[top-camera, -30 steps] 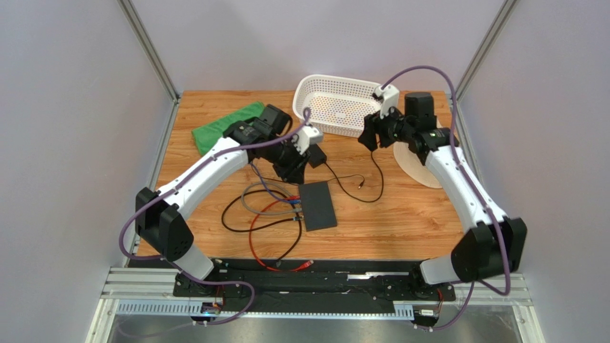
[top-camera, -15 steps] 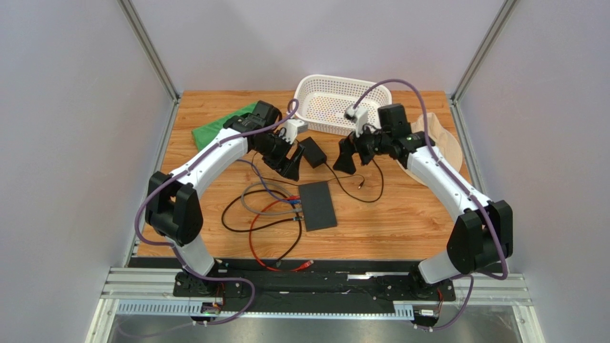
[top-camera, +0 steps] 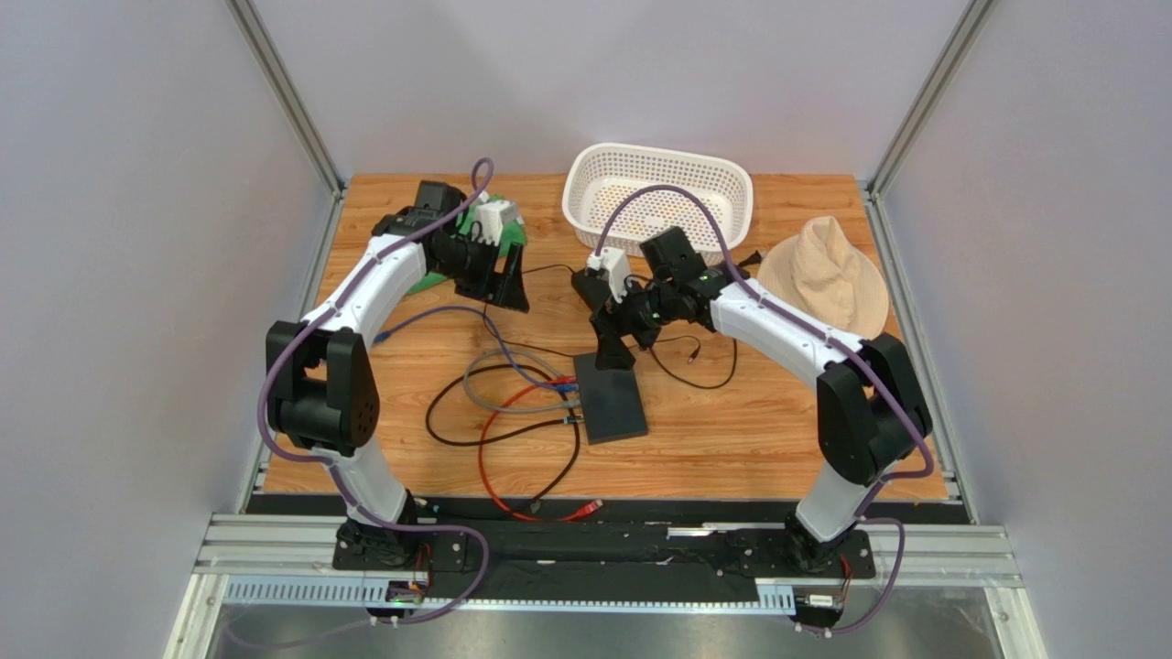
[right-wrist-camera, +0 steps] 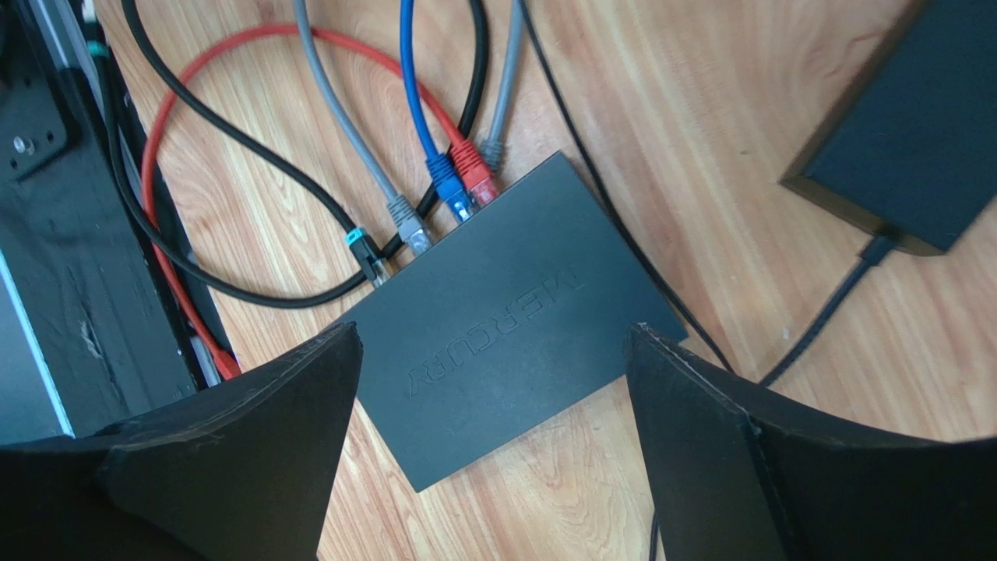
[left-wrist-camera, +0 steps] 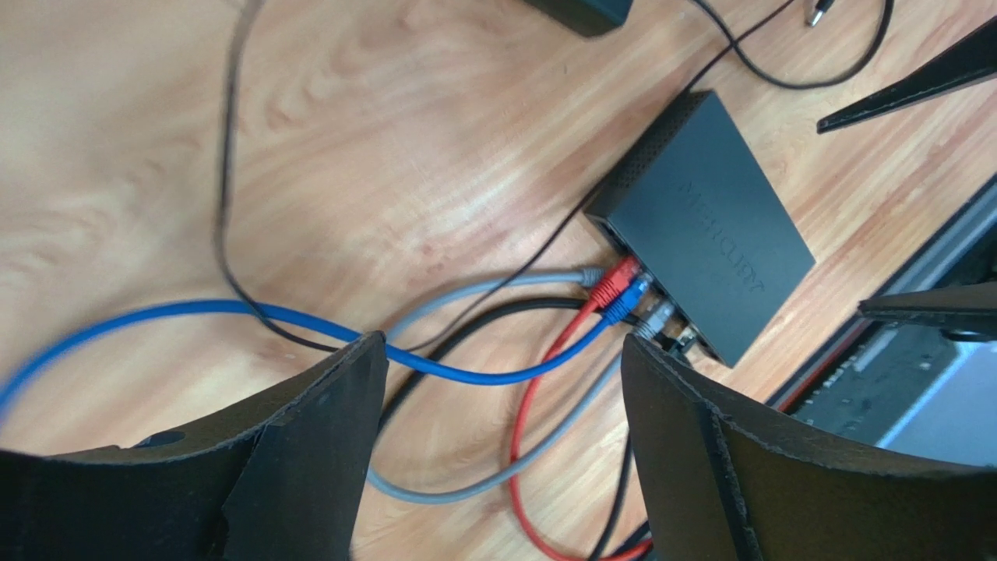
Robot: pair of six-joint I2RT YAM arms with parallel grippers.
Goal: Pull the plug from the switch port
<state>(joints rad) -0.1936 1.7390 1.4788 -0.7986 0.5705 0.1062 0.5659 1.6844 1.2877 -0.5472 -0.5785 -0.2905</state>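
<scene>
the switch (top-camera: 612,401) lies flat on the table (top-camera: 771,412), in the middle of its near half, sockets on its left edge. four cables are plugged in there in a row. in the right wrist view they run: a black plug (right-wrist-camera: 365,253) with a pale blue tag, a grey plug (right-wrist-camera: 407,224), a blue plug (right-wrist-camera: 449,189) and a red plug (right-wrist-camera: 473,159). all four sit in their sockets; another grey one lies loose beside them. the cables loop over the wood to the left of the switch.

the right gripper (top-camera: 614,350) hangs over the far end of the switch, jaws wide apart and holding nothing. in its own view the switch lies between and below the two fingers (right-wrist-camera: 258,444); whether they touch it i cannot tell.

a power brick (top-camera: 594,286) sits just past the switch, its thin black cord curling to the right.

the left gripper (top-camera: 498,286) is well apart from the switch, at the far left, jaws also wide and empty; its view looks down on the blue cable (left-wrist-camera: 176,313).

a white basket (top-camera: 660,154) stands at the far edge, and a beige hat (top-camera: 826,275) to its right.
</scene>
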